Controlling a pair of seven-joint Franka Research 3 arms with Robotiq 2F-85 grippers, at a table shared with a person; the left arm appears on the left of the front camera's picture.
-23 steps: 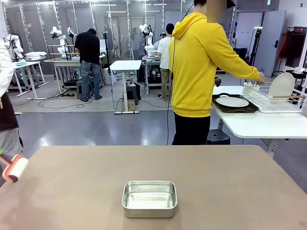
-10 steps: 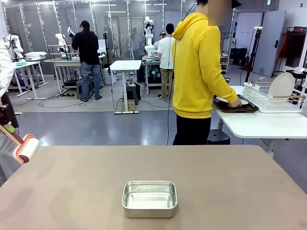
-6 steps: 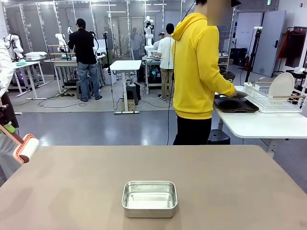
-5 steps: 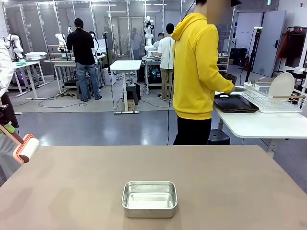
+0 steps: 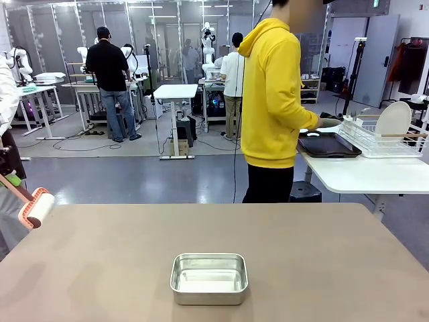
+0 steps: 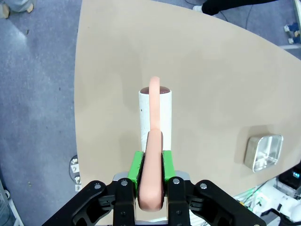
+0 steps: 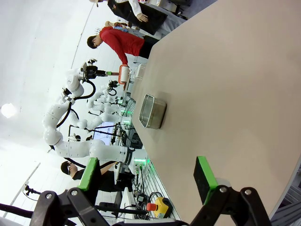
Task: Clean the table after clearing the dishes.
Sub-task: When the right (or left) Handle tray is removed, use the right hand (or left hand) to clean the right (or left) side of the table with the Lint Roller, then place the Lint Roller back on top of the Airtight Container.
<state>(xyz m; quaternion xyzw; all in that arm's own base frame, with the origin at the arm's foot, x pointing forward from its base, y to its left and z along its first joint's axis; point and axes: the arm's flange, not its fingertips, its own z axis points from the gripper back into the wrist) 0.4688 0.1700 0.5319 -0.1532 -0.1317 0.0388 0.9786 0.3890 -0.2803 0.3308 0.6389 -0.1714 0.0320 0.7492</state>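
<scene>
The table spreads wide and bare across the front view, its near edge cut off by the frame, with open room on every side of the pan. Beyond its far edge a person in a yellow hoodie stands side-on, hands at a white side table far right, where a dark tray lies beside a wire rack; what sits on that tray is hard to make out. The steel pan rests near the middle, empty. At the far left edge a lint roller hangs over the table's corner, its arm cut off. The left gripper is clamped on its pink handle. The right gripper has its fingers wide apart, holding nothing.
</scene>
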